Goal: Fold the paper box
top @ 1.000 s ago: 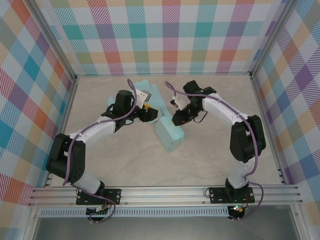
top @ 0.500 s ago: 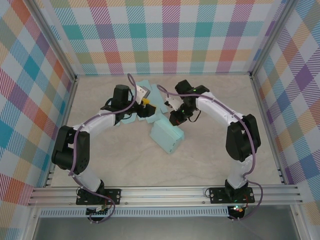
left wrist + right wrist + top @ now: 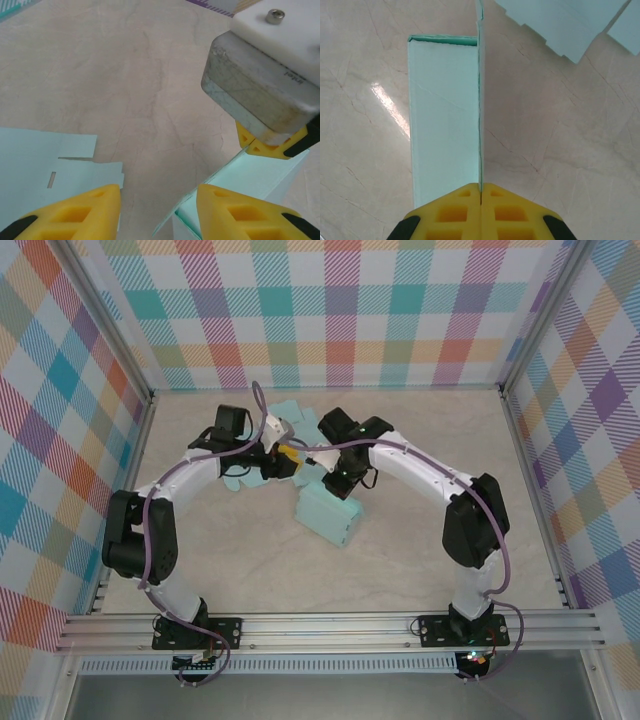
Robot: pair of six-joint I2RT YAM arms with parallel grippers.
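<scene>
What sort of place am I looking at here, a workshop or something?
Probably a robot test booth: checked walls enclose a marble-look table, two arms are bolted to a metal rail, working a turquoise paper box.

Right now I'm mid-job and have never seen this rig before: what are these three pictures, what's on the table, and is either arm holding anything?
You are looking at two robot arms bolted at the near edge of a table. The overhead picture comes from a fixed camera above and behind them, with the left arm on the left. The other two come from a camera on each wrist. On the table lies a pale green paper box, partly folded, with flat flaps spread on the table behind it. In the right wrist view, the right end effector is shut on a thin upright panel of that box. In the left wrist view, the left end effector is open and gripping nothing, with a flat flap to one side and the box's edge to the other.
</scene>
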